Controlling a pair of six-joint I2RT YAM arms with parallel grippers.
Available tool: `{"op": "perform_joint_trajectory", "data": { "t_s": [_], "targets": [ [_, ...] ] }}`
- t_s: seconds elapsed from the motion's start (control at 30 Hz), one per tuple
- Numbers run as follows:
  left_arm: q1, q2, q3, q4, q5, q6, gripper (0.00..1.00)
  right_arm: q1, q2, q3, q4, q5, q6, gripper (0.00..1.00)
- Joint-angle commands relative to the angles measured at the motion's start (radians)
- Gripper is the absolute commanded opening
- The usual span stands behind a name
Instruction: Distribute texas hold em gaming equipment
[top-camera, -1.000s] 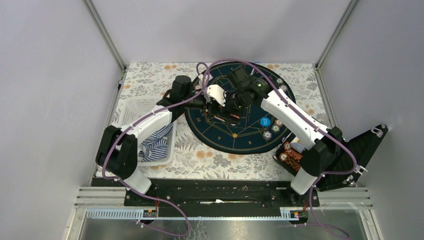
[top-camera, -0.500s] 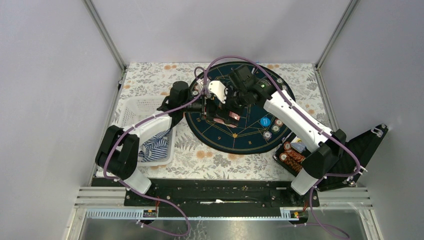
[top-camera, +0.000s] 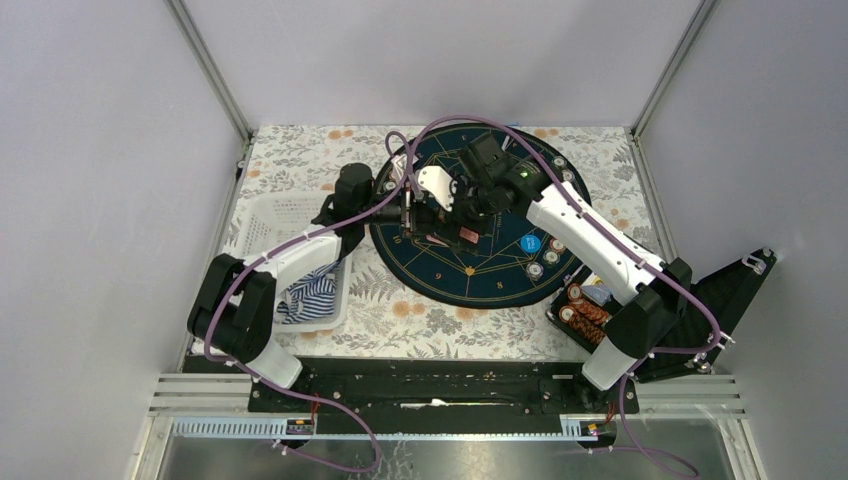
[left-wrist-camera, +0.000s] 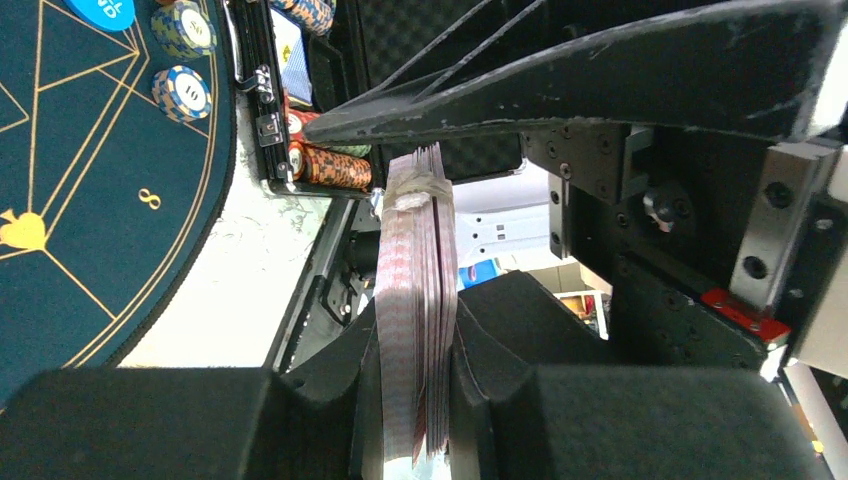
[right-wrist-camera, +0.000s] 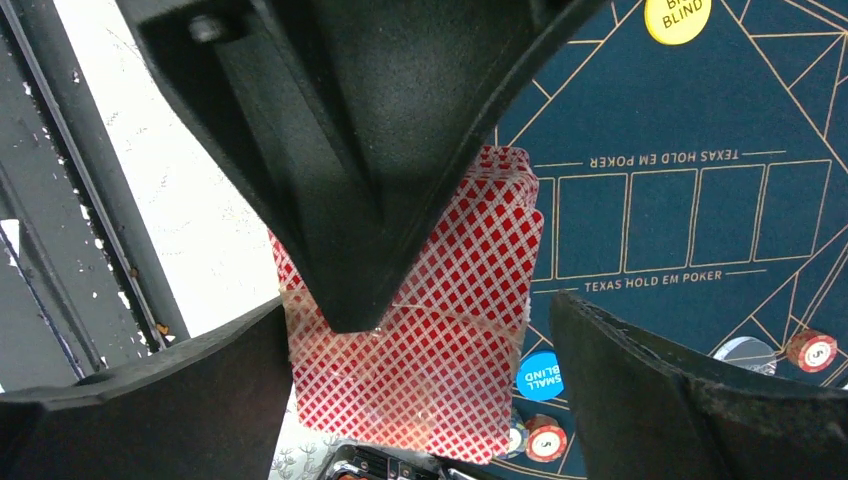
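Against a second earlier, both wrists are barely shifting above the round mat. The left gripper is clamping the card deck on edge, its jaws narrowed to the deck's thickness. The right gripper is standing wide open around that deck (contact unclear). Beyond its fingers, chip stacks and the blue disc are crowding the mat's rim, while the printed centre is lying bare.

The playing cards showed a red diamond lattice on white. The round mat was dark blue with gold lines. A yellow disc sat at the upper right, a blue disc lower centre. The cloth was striped blue and white.
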Motion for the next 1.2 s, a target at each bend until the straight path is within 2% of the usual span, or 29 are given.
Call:
{"op": "perform_joint_trajectory", "data": {
  "t_s": [0.0, 0.2, 0.27, 0.4, 0.47, 0.63, 0.73, 0.83, 0.93, 0.97, 1.07, 1.1, 1.17],
  "targets": [
    [0.002, -0.048, -0.009, 0.154, 0.046, -0.064, 0.08, 0.013, -0.01, -0.02, 0.027, 0.026, -0.007, 0.94],
    [0.002, -0.058, -0.032, 0.193, 0.047, -0.087, 0.13, 0.015, -0.021, -0.021, 0.05, 0.042, -0.003, 0.61],
    [0.002, -0.062, -0.041, 0.192, 0.048, -0.086, 0.25, 0.015, -0.029, -0.017, 0.048, 0.026, -0.004, 0.53],
    [0.002, -0.062, -0.034, 0.124, 0.047, -0.041, 0.44, 0.015, -0.043, -0.012, 0.039, -0.015, -0.014, 0.46],
    [0.001, -0.061, -0.032, 0.114, 0.048, -0.032, 0.5, 0.015, -0.048, -0.013, 0.035, -0.028, -0.025, 0.46],
    [-0.01, -0.045, -0.022, 0.102, 0.053, -0.025, 0.54, 0.015, -0.048, -0.011, 0.039, -0.039, -0.041, 0.46],
    [-0.022, -0.037, -0.021, 0.089, 0.051, -0.004, 0.52, 0.016, -0.039, 0.01, 0.038, -0.053, -0.039, 0.47],
    [-0.024, -0.03, -0.019, 0.099, 0.055, -0.009, 0.42, 0.015, -0.036, 0.021, 0.035, -0.068, -0.033, 0.48],
    [-0.024, -0.027, -0.013, 0.106, 0.064, -0.009, 0.31, 0.015, -0.046, 0.022, 0.049, -0.066, -0.016, 0.55],
    [-0.023, -0.027, -0.013, 0.109, 0.067, -0.01, 0.27, 0.015, -0.054, 0.02, 0.058, -0.067, -0.01, 0.59],
    [-0.011, -0.033, -0.015, 0.119, 0.074, -0.012, 0.19, 0.012, -0.079, 0.023, 0.098, -0.057, 0.04, 0.91],
    [-0.002, -0.034, -0.016, 0.129, 0.079, -0.015, 0.17, 0.006, -0.091, 0.023, 0.12, -0.058, 0.064, 0.98],
    [0.023, -0.04, -0.021, 0.165, 0.095, -0.034, 0.13, -0.028, -0.121, 0.018, 0.174, -0.084, 0.146, 1.0]
  ]
}}
